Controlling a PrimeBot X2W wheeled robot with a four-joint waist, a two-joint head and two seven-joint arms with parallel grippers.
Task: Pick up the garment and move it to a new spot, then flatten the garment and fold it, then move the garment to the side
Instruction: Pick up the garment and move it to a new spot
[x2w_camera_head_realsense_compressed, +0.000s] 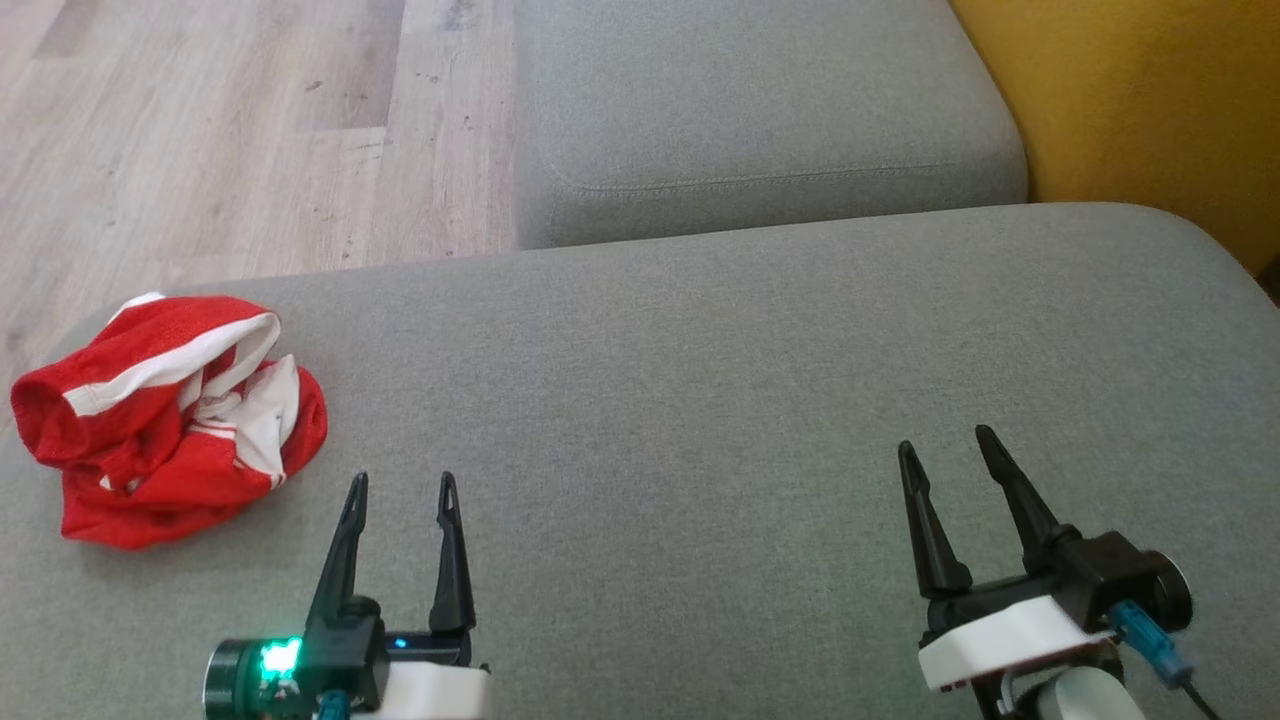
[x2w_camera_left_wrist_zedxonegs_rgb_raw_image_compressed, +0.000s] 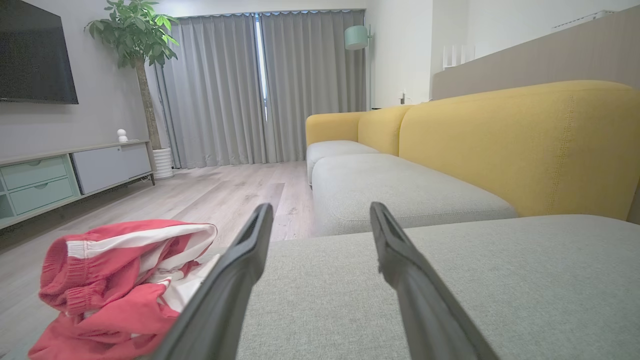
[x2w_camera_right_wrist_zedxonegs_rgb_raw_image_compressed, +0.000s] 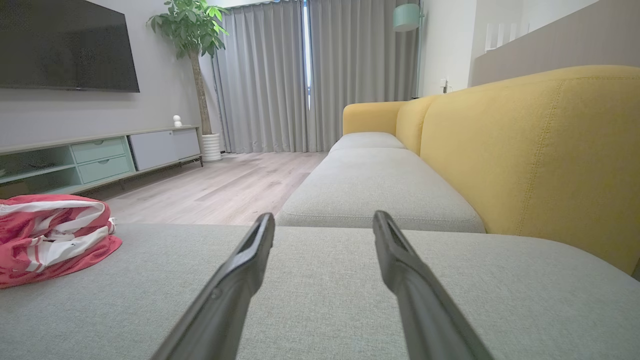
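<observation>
The crumpled red-and-white garment (x2w_camera_head_realsense_compressed: 165, 420) lies at the left edge of the grey sofa cushion (x2w_camera_head_realsense_compressed: 700, 400), near the left gripper (x2w_camera_head_realsense_compressed: 402, 480) and well apart from the right gripper (x2w_camera_head_realsense_compressed: 945, 440). Both grippers have their fingers spread and hold nothing. The wrist views add a yellow backrest (x2w_camera_right_wrist_zedxonegs_rgb_raw_image_compressed: 540, 150), a television (x2w_camera_right_wrist_zedxonegs_rgb_raw_image_compressed: 65, 45) and a plant (x2w_camera_right_wrist_zedxonegs_rgb_raw_image_compressed: 192, 25).

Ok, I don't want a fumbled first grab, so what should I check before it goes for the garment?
1. Jaws of left gripper apart, empty: ok.
2. Jaws of right gripper apart, empty: ok.
3. Crumpled garment in view on the grey cushion, ahead-left of left gripper: ok.
4. Path from left gripper to garment unobstructed: ok.
5. Bare stretch of grey cushion free for a new spot: ok.
6. Whether garment overhangs the grey cushion's edge: cannot tell.
</observation>
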